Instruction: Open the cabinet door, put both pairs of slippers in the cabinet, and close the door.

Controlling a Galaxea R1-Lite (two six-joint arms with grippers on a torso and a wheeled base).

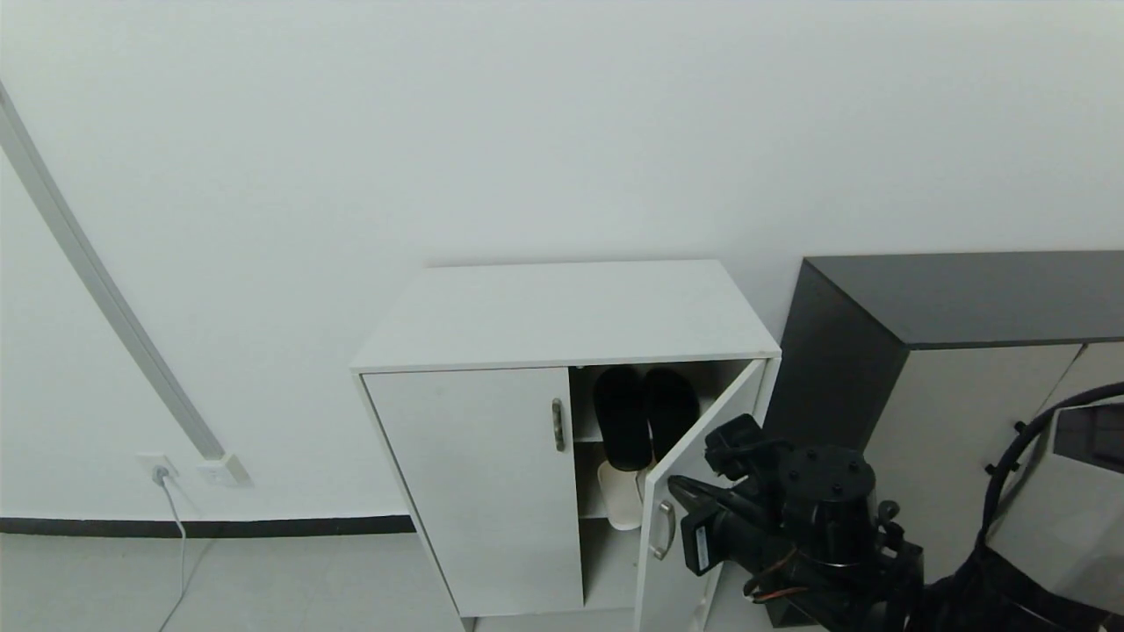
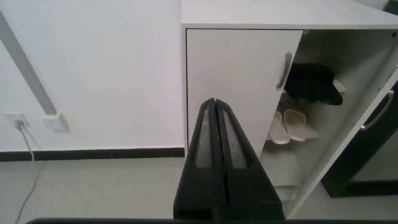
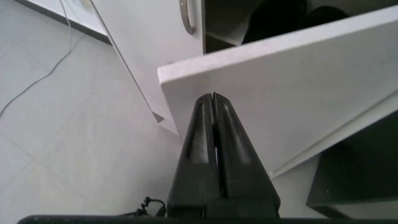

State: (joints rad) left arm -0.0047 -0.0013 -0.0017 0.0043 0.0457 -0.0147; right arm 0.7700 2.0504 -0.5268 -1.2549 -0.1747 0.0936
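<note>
The task looks close to its end. Both pairs are already inside the white cabinet [image 1: 562,316]: the black slippers [image 1: 645,412] lie side by side on the upper shelf, and the cream slippers [image 1: 622,500] sit on the shelf just below them, their toes pointing out toward the opening. Nothing of the task's footwear is left on the floor in front. What remains, by my reading, is only the closing.

The right door [image 1: 657,575] stands part-way open, swung out from its hinge on the side nearest the dark cabinet [image 1: 922,298], with its curved handle [image 1: 665,529] on the outward face. The left door [image 1: 479,483] is closed flat.

The right hand [image 3: 214,102] has its fingers pressed together with nothing between them, and its tip sits at the outer face of the open door near the free edge; whether it actually touches the panel I cannot tell for certain. That placement suits a push rather than a grasp.

The left hand [image 2: 215,106] is also closed on nothing, held in the air well apart from the cabinet and pointing toward the closed left door.
</note>
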